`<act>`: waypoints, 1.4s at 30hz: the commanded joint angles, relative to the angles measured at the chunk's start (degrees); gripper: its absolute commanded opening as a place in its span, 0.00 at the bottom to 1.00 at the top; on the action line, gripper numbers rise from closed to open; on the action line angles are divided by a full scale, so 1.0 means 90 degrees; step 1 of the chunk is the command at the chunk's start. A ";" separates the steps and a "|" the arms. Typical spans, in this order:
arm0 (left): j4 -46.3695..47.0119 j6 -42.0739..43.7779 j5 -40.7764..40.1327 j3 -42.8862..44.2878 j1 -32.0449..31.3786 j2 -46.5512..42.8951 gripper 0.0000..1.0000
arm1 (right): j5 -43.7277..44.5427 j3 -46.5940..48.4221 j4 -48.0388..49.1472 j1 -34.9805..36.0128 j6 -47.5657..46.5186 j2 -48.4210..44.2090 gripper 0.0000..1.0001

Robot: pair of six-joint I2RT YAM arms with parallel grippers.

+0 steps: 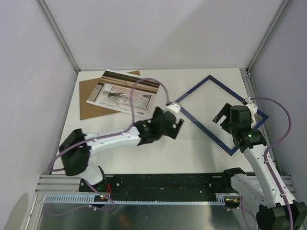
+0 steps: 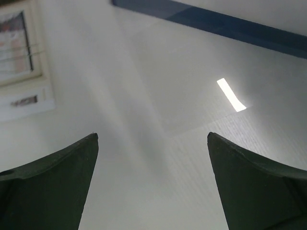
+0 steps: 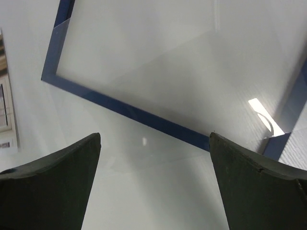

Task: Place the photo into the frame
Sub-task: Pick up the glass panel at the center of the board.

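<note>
The photo (image 1: 123, 93) lies face up at the back left, on a brown backing board (image 1: 88, 103). Its edge also shows in the left wrist view (image 2: 21, 72) and the right wrist view (image 3: 5, 110). The navy-blue frame (image 1: 194, 123) lies flat on the white table, turned like a diamond, at centre right. My left gripper (image 1: 178, 128) is open and empty, low over the table beside the frame's left side (image 2: 216, 24). My right gripper (image 1: 219, 118) is open and empty above the frame's inside, with its near-left rail (image 3: 139, 115) ahead of the fingers.
The white table (image 1: 144, 153) is walled by pale panels at the back and sides. A black rail (image 1: 168, 182) runs along the near edge by the arm bases. A transparent sheet seems to lie inside the frame (image 3: 158, 72).
</note>
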 commanded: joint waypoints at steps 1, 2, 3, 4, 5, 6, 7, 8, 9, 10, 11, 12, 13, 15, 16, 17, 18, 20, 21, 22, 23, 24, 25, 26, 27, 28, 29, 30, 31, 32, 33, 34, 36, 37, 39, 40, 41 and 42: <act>0.0631 0.1661 -0.1202 0.0771 -0.0886 0.1110 1.00 | -0.0212 0.0545 -0.0469 -0.0509 -0.0090 -0.0020 0.99; 0.0730 0.1936 -0.1337 0.0938 -0.1047 0.1360 1.00 | -0.0278 0.0597 -0.0541 -0.0640 -0.0097 -0.0032 0.99; 0.0853 0.2220 -0.1434 0.1075 -0.1244 0.1650 1.00 | -0.0341 0.0638 -0.0607 -0.0735 -0.0106 -0.0043 0.99; 0.0958 0.2518 -0.1507 0.1231 -0.1446 0.1864 1.00 | -0.0412 0.0673 -0.0649 -0.0850 -0.0110 -0.0064 0.99; 0.1094 0.2721 -0.1563 0.1348 -0.1586 0.2113 1.00 | -0.0461 0.0715 -0.0690 -0.0933 -0.0122 -0.0079 0.99; 0.1196 0.2915 -0.1596 0.1480 -0.1738 0.2296 1.00 | -0.0530 0.0751 -0.0715 -0.1037 -0.0142 -0.0086 0.99; 0.1320 0.3056 -0.1603 0.1580 -0.1844 0.2504 1.00 | -0.0599 0.0788 -0.0747 -0.1119 -0.0163 -0.0085 0.99; 0.1436 0.3239 -0.1577 0.1664 -0.1965 0.2691 1.00 | -0.0667 0.0822 -0.0768 -0.1174 -0.0187 -0.0084 0.99; 0.1563 0.3384 -0.1554 0.1711 -0.2065 0.2824 1.00 | -0.0716 0.0853 -0.0793 -0.1285 -0.0209 -0.0074 0.99; 0.1850 0.3594 -0.1528 0.1735 -0.2178 0.2954 1.00 | -0.0765 0.0878 -0.0811 -0.1375 -0.0230 -0.0069 0.99; 0.2063 0.3776 -0.1510 0.1747 -0.2274 0.3063 1.00 | -0.0790 0.0896 -0.0834 -0.1449 -0.0250 -0.0062 0.99; 0.2349 0.4005 -0.1497 0.1709 -0.2376 0.3156 1.00 | -0.0821 0.0914 -0.0851 -0.1496 -0.0270 -0.0053 0.99; 0.2566 0.4197 -0.1480 0.1665 -0.2456 0.3223 1.00 | -0.0847 0.0933 -0.0869 -0.1538 -0.0285 -0.0049 0.99; 0.2912 0.4524 -0.1389 0.1589 -0.2596 0.3358 1.00 | -0.0893 0.0953 -0.0899 -0.1600 -0.0296 -0.0046 0.99; 0.3042 0.4652 -0.1343 0.1576 -0.2654 0.3441 1.00 | -0.0917 0.0957 -0.0913 -0.1620 -0.0293 -0.0045 0.99; 0.3152 0.4794 -0.1315 0.1560 -0.2693 0.3511 1.00 | -0.0934 0.0960 -0.0919 -0.1640 -0.0292 -0.0050 0.99; 0.3309 0.4914 -0.1301 0.1542 -0.2736 0.3600 1.00 | -0.0952 0.0961 -0.0922 -0.1654 -0.0286 -0.0052 0.99; 0.3583 0.5165 -0.1323 0.1509 -0.2793 0.3762 1.00 | -0.1007 0.0974 -0.0930 -0.1673 -0.0272 -0.0066 0.99; 0.3691 0.5275 -0.1325 0.1517 -0.2806 0.3828 1.00 | -0.1028 0.0988 -0.0938 -0.1681 -0.0271 -0.0065 0.99; 0.3823 0.5354 -0.1330 0.1530 -0.2822 0.3915 1.00 | -0.1038 0.0995 -0.0941 -0.1685 -0.0271 -0.0070 0.99; 0.3937 0.5467 -0.1333 0.1537 -0.2826 0.3983 1.00 | -0.1048 0.1013 -0.0953 -0.1692 -0.0276 -0.0072 0.99; 0.4092 0.5568 -0.1340 0.1540 -0.2827 0.4075 1.00 | -0.1048 0.1026 -0.0969 -0.1695 -0.0283 -0.0073 0.99; 0.4233 0.5691 -0.1362 0.1552 -0.2828 0.4146 1.00 | -0.1053 0.1048 -0.0981 -0.1697 -0.0286 -0.0073 0.99; 0.4392 0.5787 -0.1374 0.1553 -0.2824 0.4240 1.00 | -0.1061 0.1064 -0.0998 -0.1703 -0.0293 -0.0069 0.99; 0.4530 0.5903 -0.1389 0.1563 -0.2821 0.4311 0.99 | -0.1055 0.1086 -0.1015 -0.1705 -0.0301 -0.0071 0.99; 0.4677 0.5986 -0.1397 0.1582 -0.2806 0.4406 1.00 | -0.1051 0.1112 -0.1039 -0.1707 -0.0315 -0.0078 0.99; 0.4779 0.6076 -0.1401 0.1612 -0.2793 0.4477 1.00 | -0.1055 0.1130 -0.1060 -0.1712 -0.0322 -0.0086 0.99; 0.4909 0.6146 -0.1408 0.1636 -0.2772 0.4572 1.00 | -0.1052 0.1158 -0.1081 -0.1720 -0.0330 -0.0094 0.99; 0.5003 0.6224 -0.1411 0.1668 -0.2742 0.4668 1.00 | -0.1055 0.1178 -0.1096 -0.1729 -0.0340 -0.0099 0.99; 0.5104 0.6283 -0.1422 0.1704 -0.2717 0.4745 1.00 | -0.1057 0.1207 -0.1118 -0.1738 -0.0349 -0.0111 0.99; 0.5174 0.6352 -0.1443 0.1746 -0.2685 0.4842 1.00 | -0.1053 0.1226 -0.1134 -0.1743 -0.0359 -0.0117 0.99; 0.5238 0.6396 -0.1458 0.1786 -0.2645 0.4910 1.00 | -0.1055 0.1241 -0.1147 -0.1745 -0.0363 -0.0130 0.99; 0.5320 0.6468 -0.1499 0.1863 -0.2558 0.5044 1.00 | -0.1070 0.1261 -0.1162 -0.1754 -0.0374 -0.0151 0.99; 0.5375 0.6503 -0.1525 0.1899 -0.2513 0.5114 1.00 | -0.1074 0.1268 -0.1166 -0.1756 -0.0381 -0.0157 0.99; 0.5474 0.6573 -0.1576 0.1923 -0.2452 0.5227 1.00 | -0.1094 0.1285 -0.1176 -0.1762 -0.0391 -0.0161 0.99; 0.5525 0.6623 -0.1608 0.1924 -0.2426 0.5269 1.00 | -0.1100 0.1300 -0.1178 -0.1764 -0.0394 -0.0161 0.99; 0.5609 0.6668 -0.1633 0.1914 -0.2403 0.5329 0.99 | -0.1109 0.1307 -0.1184 -0.1766 -0.0406 -0.0162 0.99; 0.5680 0.6720 -0.1656 0.1900 -0.2381 0.5373 1.00 | -0.1113 0.1310 -0.1191 -0.1766 -0.0411 -0.0162 0.99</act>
